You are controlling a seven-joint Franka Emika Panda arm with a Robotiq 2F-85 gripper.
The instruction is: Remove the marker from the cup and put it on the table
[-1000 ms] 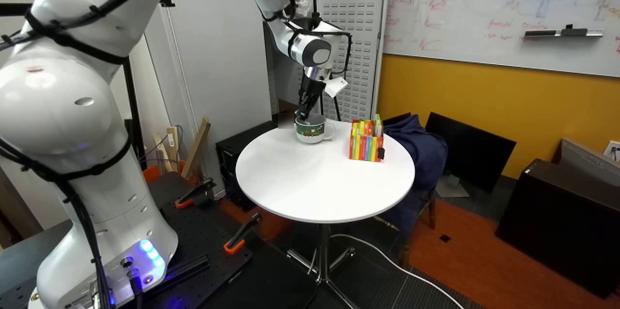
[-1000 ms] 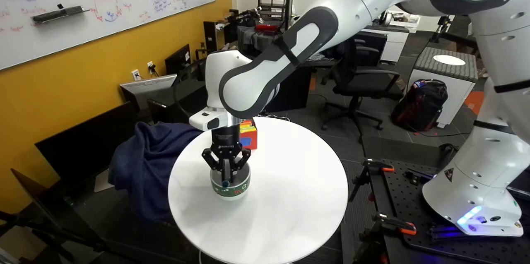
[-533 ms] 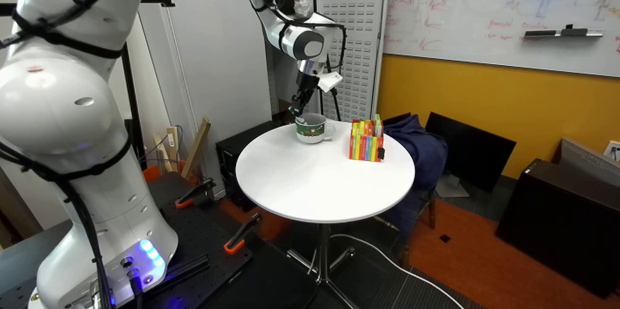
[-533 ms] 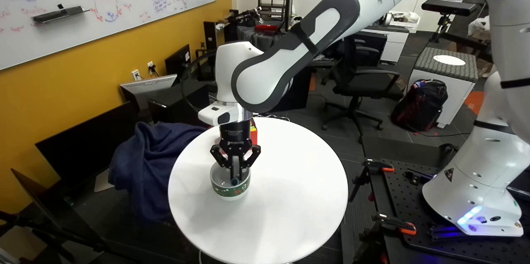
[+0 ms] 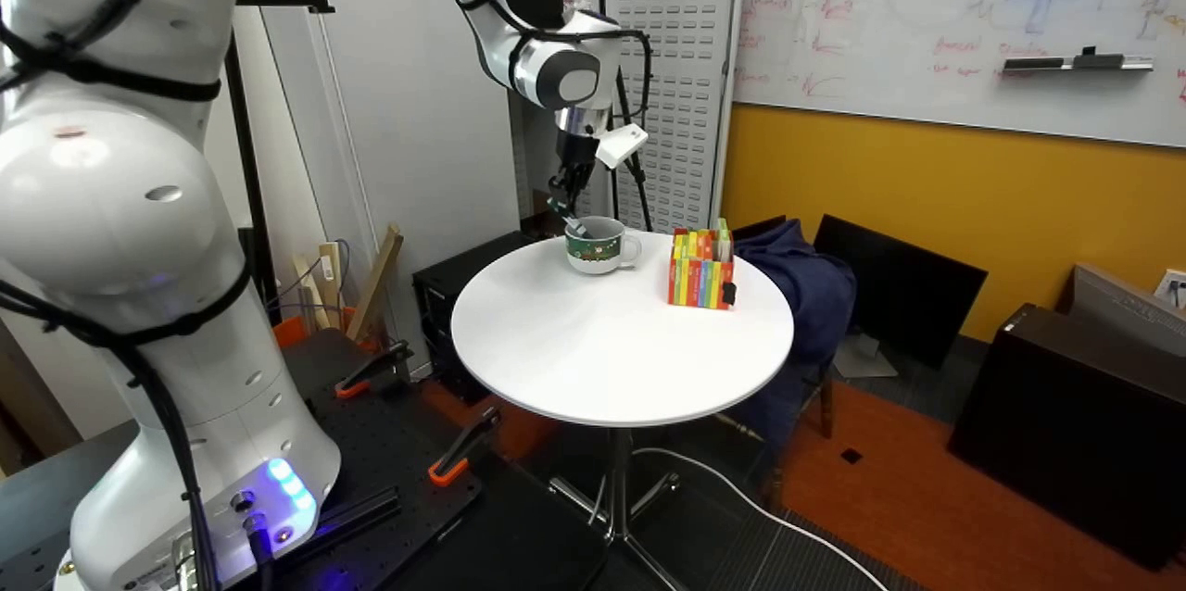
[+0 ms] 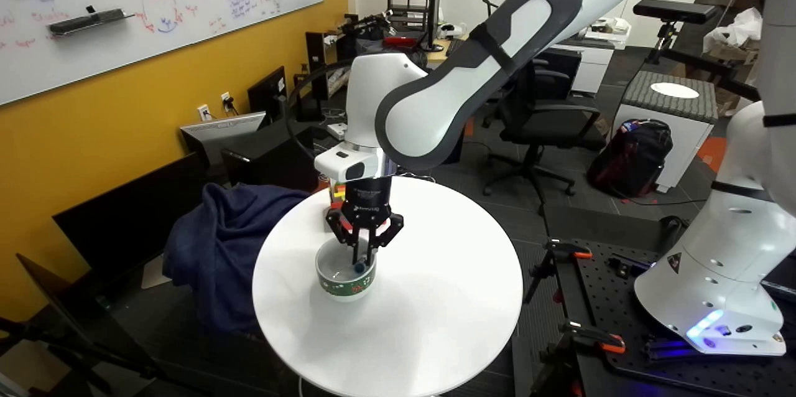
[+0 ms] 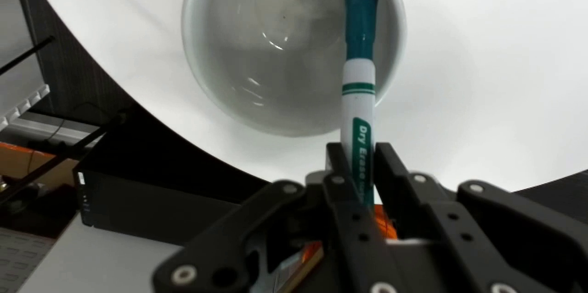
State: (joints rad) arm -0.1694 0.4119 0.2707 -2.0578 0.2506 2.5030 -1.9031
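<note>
Wrist view: marker (image 7: 358,102) pinched; crosses cup (image 7: 195,49) rim

The round white table (image 5: 621,350) carries a cup (image 5: 594,252) and a striped block (image 5: 700,282).

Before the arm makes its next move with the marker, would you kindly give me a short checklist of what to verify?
1. Marker gripped: ok; the jaws are closed on its sides.
2. Marker clear of the cup: not ok; its teal cap overlaps the cup in every view.
3. Cap lifted above the cup: cannot tell; the views do not settle its height.
4. Cup upright: ok; it stands on the table.
5. Striped block apart from the cup: ok; a gap shows in an exterior view.
6. Marker level for laying down: not ok; it slants, cap end lower.
</note>
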